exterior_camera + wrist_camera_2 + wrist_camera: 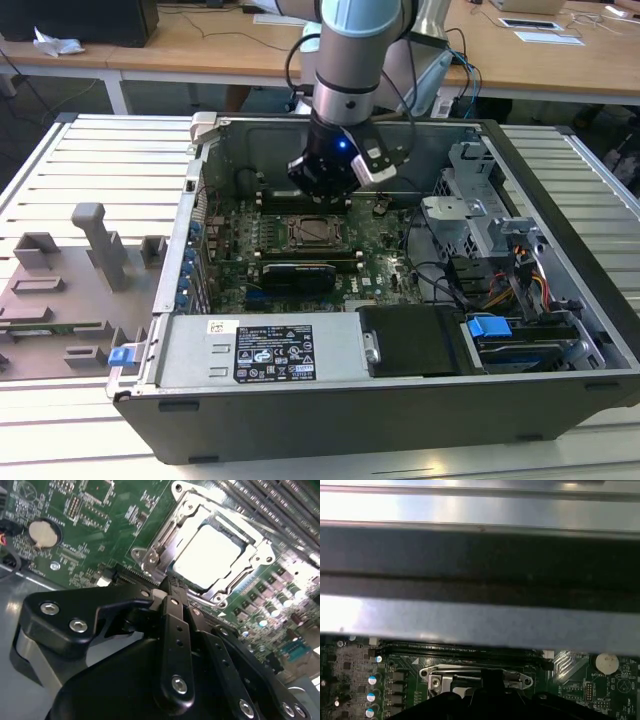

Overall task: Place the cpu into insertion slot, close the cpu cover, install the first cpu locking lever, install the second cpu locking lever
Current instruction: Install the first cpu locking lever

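The cpu (207, 555) lies flat in the insertion slot (310, 232), its pale metal top showing through the window of the cpu cover (165, 535). The silver cover frame is down over the chip. My gripper (170, 585) is shut, its black fingers pressed together, with the tip at the socket's edge by one corner of the frame. In the exterior view the gripper (325, 192) hangs just above the far side of the slot, inside the open computer case. In the first wrist view the gripper (492, 677) overlaps the silver frame (435, 672); what the tips touch is hidden.
Long black memory slots (270, 505) run beside the socket. A coin battery (42, 534) sits on the green board. The case wall (480, 555) rises close behind the gripper. The power supply (260, 350) and drive cage (480, 215) flank the board. Grey fixtures (60, 290) stand outside the case.
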Robot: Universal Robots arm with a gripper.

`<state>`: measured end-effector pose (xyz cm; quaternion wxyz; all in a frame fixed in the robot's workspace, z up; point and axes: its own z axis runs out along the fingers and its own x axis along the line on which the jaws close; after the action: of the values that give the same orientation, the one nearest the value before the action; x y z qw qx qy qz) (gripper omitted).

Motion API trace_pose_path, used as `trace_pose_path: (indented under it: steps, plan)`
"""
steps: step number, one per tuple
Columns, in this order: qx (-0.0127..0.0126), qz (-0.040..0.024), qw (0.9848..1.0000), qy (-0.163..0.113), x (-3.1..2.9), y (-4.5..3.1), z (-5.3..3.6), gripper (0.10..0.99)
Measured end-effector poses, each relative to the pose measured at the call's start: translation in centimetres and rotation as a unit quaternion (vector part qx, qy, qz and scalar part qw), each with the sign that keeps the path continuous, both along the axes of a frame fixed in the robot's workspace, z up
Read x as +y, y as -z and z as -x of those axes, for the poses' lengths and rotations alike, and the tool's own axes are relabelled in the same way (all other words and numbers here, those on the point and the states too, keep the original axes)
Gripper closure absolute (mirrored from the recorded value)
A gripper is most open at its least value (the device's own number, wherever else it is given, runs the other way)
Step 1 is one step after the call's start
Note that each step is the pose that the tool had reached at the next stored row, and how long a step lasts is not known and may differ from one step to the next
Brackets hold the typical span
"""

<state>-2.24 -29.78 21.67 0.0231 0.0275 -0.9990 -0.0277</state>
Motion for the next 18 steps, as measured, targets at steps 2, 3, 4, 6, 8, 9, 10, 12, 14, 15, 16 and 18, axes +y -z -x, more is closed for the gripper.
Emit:
trace_pose_path:
  steps: [2,3,4,6,8,9,10,12,14,15,16,18]
  plan:
    - [0.0000,0.0000,1.0000,0.000,-0.45,0.00,0.00,0.980]
    - [0.0000,0.0000,1.0000,0.000,-0.75,0.01,0.00,0.980]
    - [0.0000,0.0000,1.0000,0.000,-0.95,0.00,0.00,0.980]
    - [0.0000,0.0000,1.0000,0.000,-1.33,0.00,0.00,0.980]
    - [0.0000,0.0000,1.0000,0.000,-1.83,0.00,0.00,0.980]
    - [0.0000,0.0000,1.0000,0.000,-1.93,0.01,0.00,0.980]
    - [0.0000,-0.0001,1.0000,0.000,-2.02,0.01,0.00,0.980]
    - [0.0000,-0.0001,1.0000,0.000,-2.04,0.01,0.00,0.980]
    - [0.0000,0.0000,1.0000,0.000,-2.06,-0.21,0.00,0.980]
    - [0.0000,0.0000,1.0000,0.000,-2.06,-0.34,0.00,0.980]
    - [0.0000,0.0000,1.0000,0.000,-2.06,-0.43,0.00,0.980]
    - [0.0000,0.0000,1.0000,0.000,-2.05,-0.71,0.00,0.980]
